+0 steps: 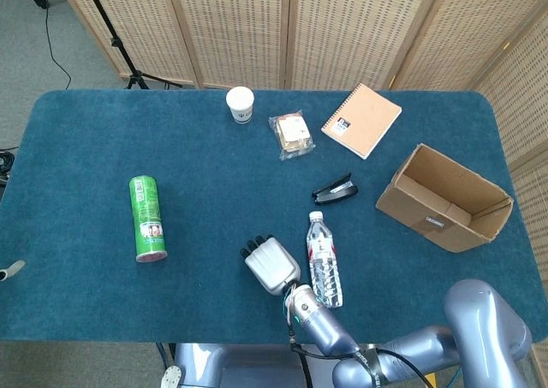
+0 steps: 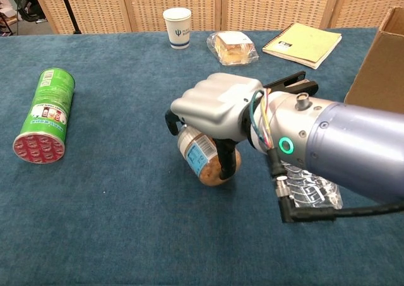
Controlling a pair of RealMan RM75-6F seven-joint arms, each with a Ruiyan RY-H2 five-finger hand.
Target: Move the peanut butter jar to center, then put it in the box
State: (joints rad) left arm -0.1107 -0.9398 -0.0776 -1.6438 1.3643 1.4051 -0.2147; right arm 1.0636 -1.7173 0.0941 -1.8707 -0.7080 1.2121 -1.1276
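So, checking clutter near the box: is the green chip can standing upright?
No, the green chip can lies on its side on the blue table.

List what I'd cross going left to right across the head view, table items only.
Green can → paper cup → right hand over the jar → wrapped snack → water bottle, black stapler about level with it → notebook → cardboard box.

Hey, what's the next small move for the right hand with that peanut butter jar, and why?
Probably lift it slightly: the right hand already grips the peanut butter jar, fingers wrapped around it, yet it looks low over the table, with the cardboard box far to the right.
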